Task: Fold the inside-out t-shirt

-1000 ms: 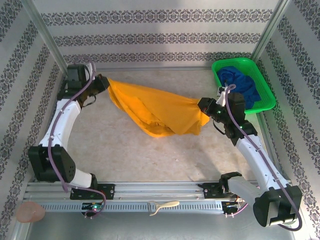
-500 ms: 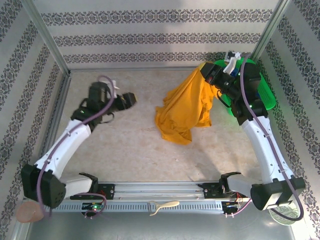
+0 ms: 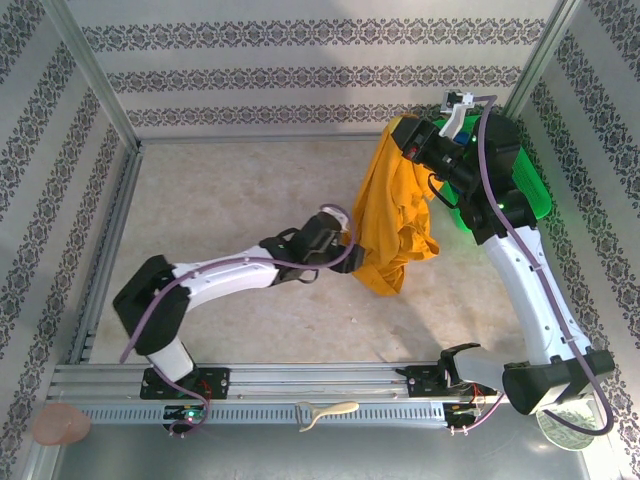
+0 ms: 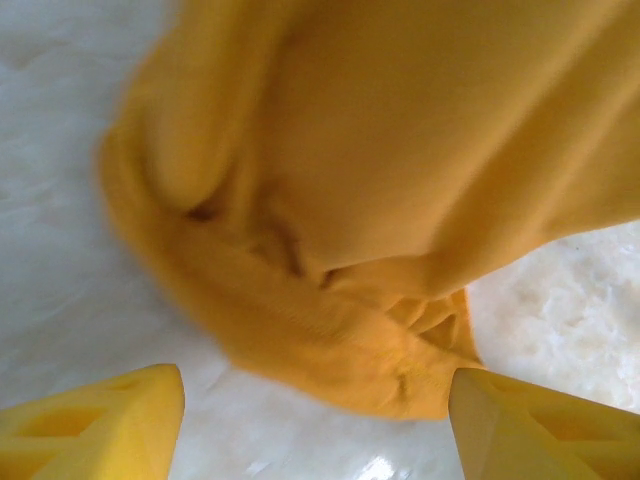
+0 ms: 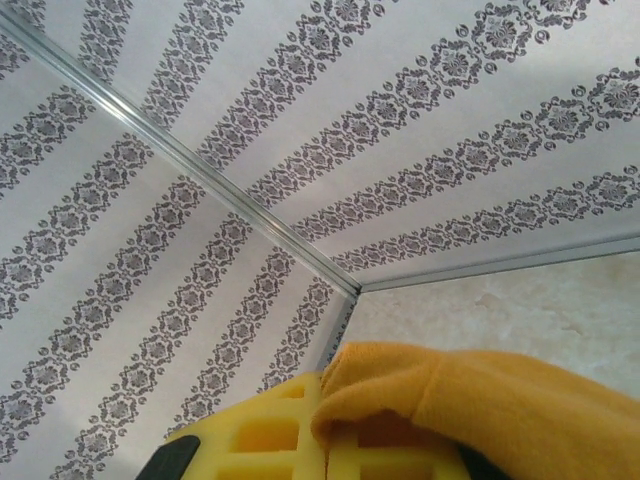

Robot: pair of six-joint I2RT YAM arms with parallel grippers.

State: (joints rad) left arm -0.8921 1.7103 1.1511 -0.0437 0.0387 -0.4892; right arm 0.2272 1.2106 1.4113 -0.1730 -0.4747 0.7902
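top view / right end effector (image 3: pixel 410 140): raised high, jaws closed on one edge of the inside-out t-shirt (image 3: pixel 395 215). I judge it is lifted so the cloth hangs free and sorts itself out under its own weight.
top view / shirt position: hangs below the right end effector in a bunched drape. The lowest folds reach down to the worktop (image 3: pixel 220 190). It is neither spread nor folded.
top view / left end effector (image 3: pixel 350 258): low, with the bottom of the drape directly ahead of it. Whether it touches the cloth cannot be told from here.
top view / green basket (image 3: pixel 538 200): just behind the right end effector and partly hidden by that arm.
left wrist view / left end effector (image 4: pixel 315 420): its yellow fingers (image 4: pixel 100 420) stand wide apart with nothing between them.
left wrist view / shirt (image 4: pixel 400 200): a crumpled lower fold sits just ahead of the fingers, resting on the worktop. The left part of the cloth is blurred.
right wrist view / grip: orange-yellow cloth (image 5: pixel 500 410) wraps over the yellow pad (image 5: pixel 260 430), so the pinch looks firm. Patterned wall (image 5: pixel 200 150) lies beyond, which fits an upward tilt.
step (judged): the left end effector is lined up to take a second hold low on the drape.
progress (judged): early, as no fold has been made.
risk (judged): closing on several layers at once.
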